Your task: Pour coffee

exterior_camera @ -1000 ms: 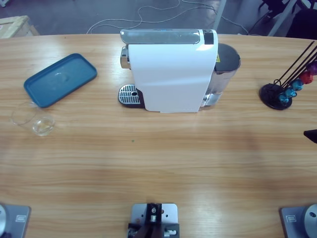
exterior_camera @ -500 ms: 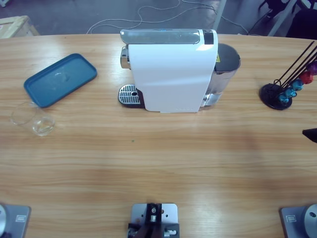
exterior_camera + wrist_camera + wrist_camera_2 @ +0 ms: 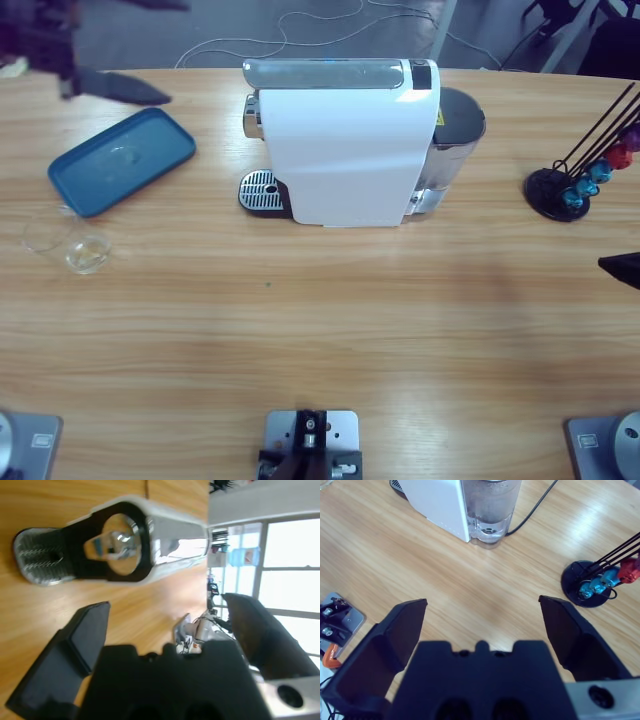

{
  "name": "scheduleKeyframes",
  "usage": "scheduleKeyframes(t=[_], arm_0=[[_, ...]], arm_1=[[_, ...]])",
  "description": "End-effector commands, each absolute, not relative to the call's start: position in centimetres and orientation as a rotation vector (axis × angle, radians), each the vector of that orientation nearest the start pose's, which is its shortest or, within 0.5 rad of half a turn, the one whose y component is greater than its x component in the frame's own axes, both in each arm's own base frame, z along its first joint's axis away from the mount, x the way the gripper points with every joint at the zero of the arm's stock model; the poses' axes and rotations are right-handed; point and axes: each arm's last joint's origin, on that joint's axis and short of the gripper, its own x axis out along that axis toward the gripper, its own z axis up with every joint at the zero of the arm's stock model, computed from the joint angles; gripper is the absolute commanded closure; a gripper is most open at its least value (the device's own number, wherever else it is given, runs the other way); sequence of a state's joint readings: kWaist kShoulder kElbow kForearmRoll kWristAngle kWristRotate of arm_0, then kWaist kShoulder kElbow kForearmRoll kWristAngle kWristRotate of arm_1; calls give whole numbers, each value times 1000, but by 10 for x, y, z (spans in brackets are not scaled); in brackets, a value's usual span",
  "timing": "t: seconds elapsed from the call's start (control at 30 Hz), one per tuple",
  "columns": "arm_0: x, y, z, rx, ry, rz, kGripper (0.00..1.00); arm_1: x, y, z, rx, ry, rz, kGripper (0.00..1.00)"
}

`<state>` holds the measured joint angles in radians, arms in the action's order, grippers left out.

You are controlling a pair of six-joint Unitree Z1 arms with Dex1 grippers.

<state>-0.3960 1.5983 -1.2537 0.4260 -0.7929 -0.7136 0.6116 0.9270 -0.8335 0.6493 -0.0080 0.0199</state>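
Observation:
No coffee shows in any view. The white coffee machine [image 3: 345, 150] stands at the table's far middle, its drip grate [image 3: 260, 190] at its left. A clear glass cup [image 3: 85, 253] sits at the left and looks empty. My left gripper [image 3: 120, 88] is a dark blur at the upper left, above the blue tray [image 3: 122, 160]. It is open [image 3: 165, 630] and faces the machine's spout [image 3: 117, 542] and grate [image 3: 37, 555]. My right gripper [image 3: 482, 625] is open over bare wood in front of the machine and to its right. Only its black tip [image 3: 622, 268] shows at the right edge.
A black capsule stand [image 3: 560, 192] with blue and red capsules is at the far right, also seen as the capsule stand [image 3: 590, 582] near the right gripper. The machine's cable [image 3: 535, 507] runs off behind the tank. Cables lie on the floor beyond the table.
The left gripper has come into the high view at the upper left, above the blue tray. The right gripper's black tip has edged slightly further in from the right edge.

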Motion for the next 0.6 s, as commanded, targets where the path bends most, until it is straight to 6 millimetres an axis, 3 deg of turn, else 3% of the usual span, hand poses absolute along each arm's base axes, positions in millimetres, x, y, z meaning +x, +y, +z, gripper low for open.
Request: scheduleKeyframes(t=[0.03,0.4,0.43,0.47,0.53,0.57,0.6], arm_0=[[318,-179,324,-804,1259,-870,31],[348,-211,303,-797,1294,-890,51],[350,-216,301,-793,1299,-895,135],[350,-220,300,-788,1303,-901,282],[348,-227,297,-777,1315,-909,636],[348,-229,296,-770,1315,-915,894],[348,-229,295,-764,1309,-921,1000]], arm_1=[[89,64,326,-246,785,579,0],[91,65,325,-265,790,589,0],[92,65,325,-266,790,589,0],[92,66,325,-267,793,588,0],[93,66,325,-268,793,586,0],[93,66,325,-268,793,585,0],[93,66,325,-268,794,585,0]])
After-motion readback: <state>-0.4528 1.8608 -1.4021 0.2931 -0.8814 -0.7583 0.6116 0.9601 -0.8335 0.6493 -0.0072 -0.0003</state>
